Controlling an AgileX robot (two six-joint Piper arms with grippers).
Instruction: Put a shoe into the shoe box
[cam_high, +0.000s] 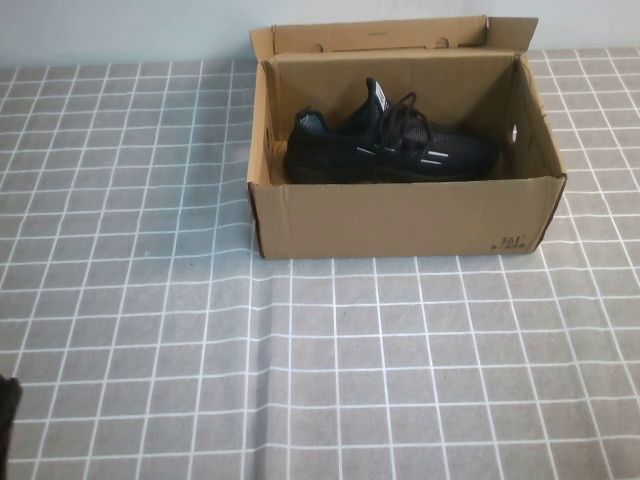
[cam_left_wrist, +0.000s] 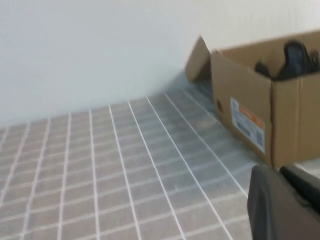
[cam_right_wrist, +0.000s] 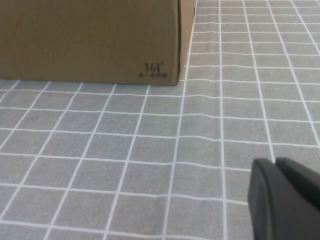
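The black knit shoe (cam_high: 390, 150) lies on its sole inside the open brown shoe box (cam_high: 400, 215) at the far middle of the table, toe toward the right. The lid flap (cam_high: 380, 35) stands open behind it. In the left wrist view the box (cam_left_wrist: 245, 100) and the shoe's top (cam_left_wrist: 295, 57) show ahead. My left gripper (cam_left_wrist: 278, 170) is shut and empty, well back from the box at the near left, well above the cloth. My right gripper (cam_right_wrist: 275, 161) is shut and empty, low over the cloth in front of the box's right corner (cam_right_wrist: 90, 40).
A grey tablecloth with a white grid (cam_high: 300, 360) covers the table. A pale wall (cam_left_wrist: 100, 50) stands behind the box. A dark part of my left arm (cam_high: 6, 415) shows at the near left edge of the high view.
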